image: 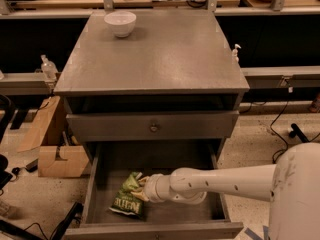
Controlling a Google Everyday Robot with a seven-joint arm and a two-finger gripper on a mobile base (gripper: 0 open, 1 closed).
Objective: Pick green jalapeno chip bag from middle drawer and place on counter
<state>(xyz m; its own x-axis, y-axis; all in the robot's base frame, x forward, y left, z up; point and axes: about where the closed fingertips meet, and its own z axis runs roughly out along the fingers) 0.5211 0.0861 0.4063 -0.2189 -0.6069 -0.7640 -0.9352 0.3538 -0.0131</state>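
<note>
The green jalapeno chip bag (127,198) lies crinkled on the bottom of the pulled-out middle drawer (102,156), in its front left part. My gripper (140,188) reaches into the drawer from the right on a white arm. Its tan fingertips (142,180) are at the bag's right edge, touching it, one by the bag's top corner and one lower. The gripper is nearly closed and the bag rests on the drawer bottom. The counter (160,54) is the grey cabinet top above.
A white bowl (120,23) stands at the counter's back left. A shut drawer front with a brass knob (154,128) is above the open drawer. Cardboard boxes (55,159) lie on the floor at left. Cables (280,134) run at right.
</note>
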